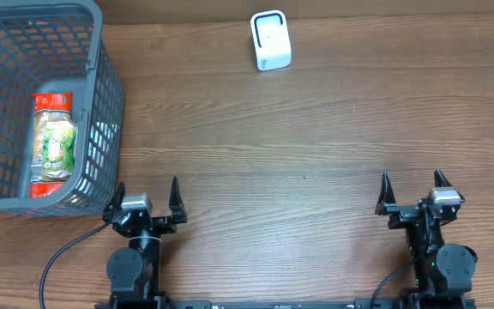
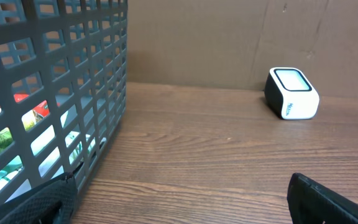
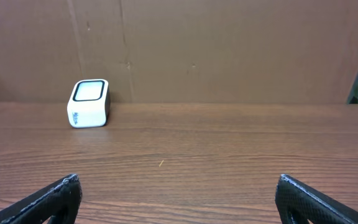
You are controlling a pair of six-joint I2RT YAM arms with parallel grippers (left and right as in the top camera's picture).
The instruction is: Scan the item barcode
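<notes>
left gripper (image 1: 147,194) and right gripper (image 1: 412,185) gape empty over grained wood table (image 1: 298,154); boxy white scanner (image 1: 271,40) beyond.

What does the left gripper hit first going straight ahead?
Probably the basket: its side wall crowds the left gripper's outer finger. Between the fingers, bare table to the back wall; scanner sits off right.

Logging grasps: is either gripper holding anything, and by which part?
Nothing is held: left gripper and right gripper are open and empty; the jar lies in the basket.
</notes>
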